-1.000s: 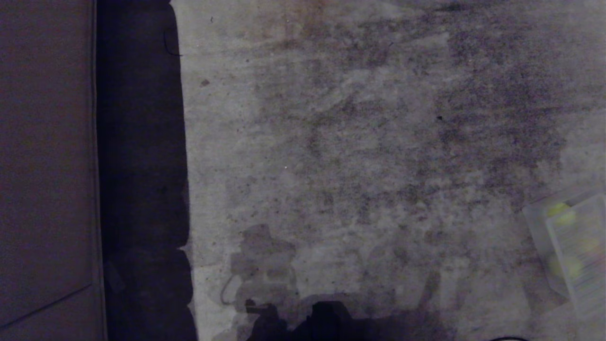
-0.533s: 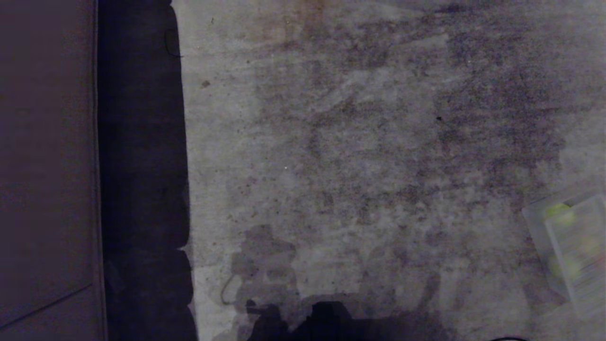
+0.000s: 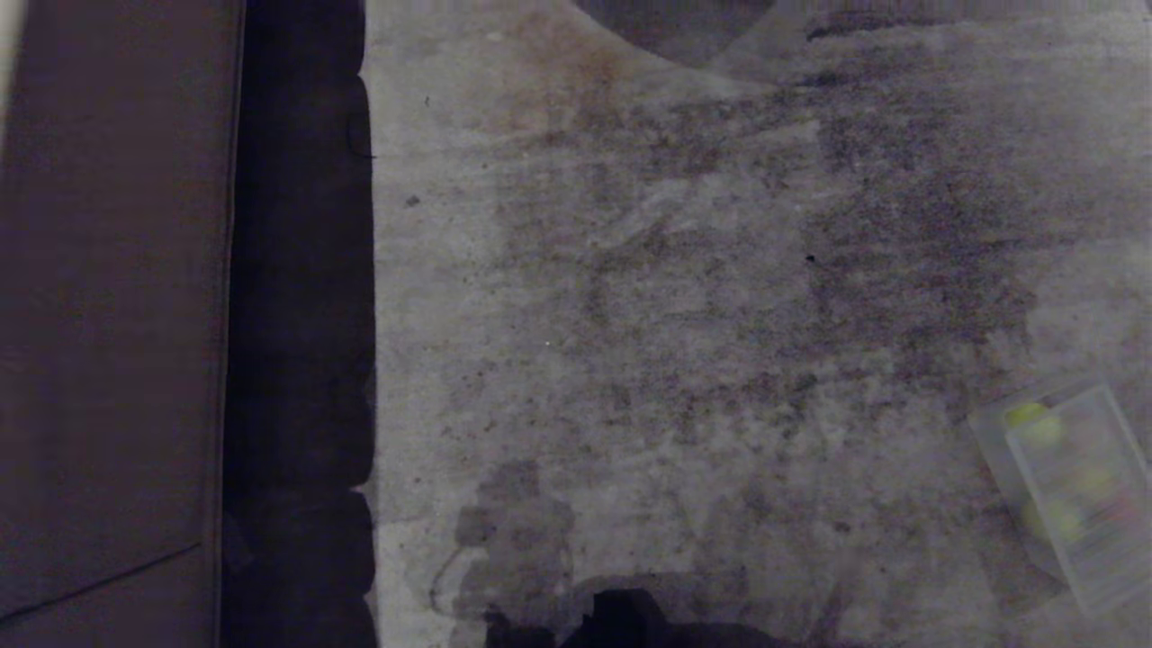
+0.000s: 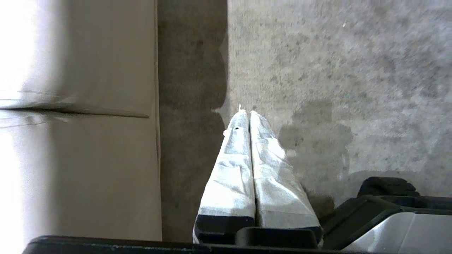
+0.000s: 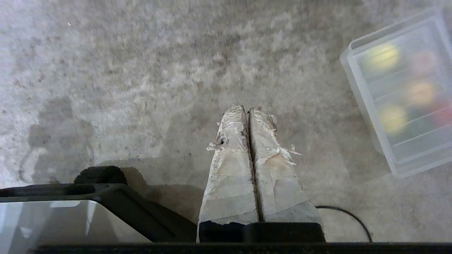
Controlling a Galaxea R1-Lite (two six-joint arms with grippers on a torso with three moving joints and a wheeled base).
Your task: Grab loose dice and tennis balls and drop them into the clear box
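Note:
The clear box (image 3: 986, 434) lies on the grey carpet at the lower right of the head view, a ribbed see-through panel over it. Blurred yellow-green tennis balls (image 3: 1033, 425) show through it. The right wrist view has the same box (image 5: 357, 92), with yellow-green balls (image 5: 381, 55) and a reddish shape (image 5: 445, 114) that may be one of the dice. My right gripper (image 5: 246, 110) hangs shut and empty over bare carpet, well apart from the box. Beside a pale sofa, my left gripper (image 4: 246, 112) is also shut and empty.
A pale sofa (image 3: 108, 315) fills the left side, with a dark shadow strip (image 3: 297, 315) along its foot. The robot's black and silver base (image 5: 70, 211) sits between the arms. A thin black cable (image 5: 348, 216) runs on the carpet near the right gripper.
The whole head picture has shifted: the camera has tilted up, so a round shadow now shows at the top and the box sits lower and further left. Nothing on the floor moved.

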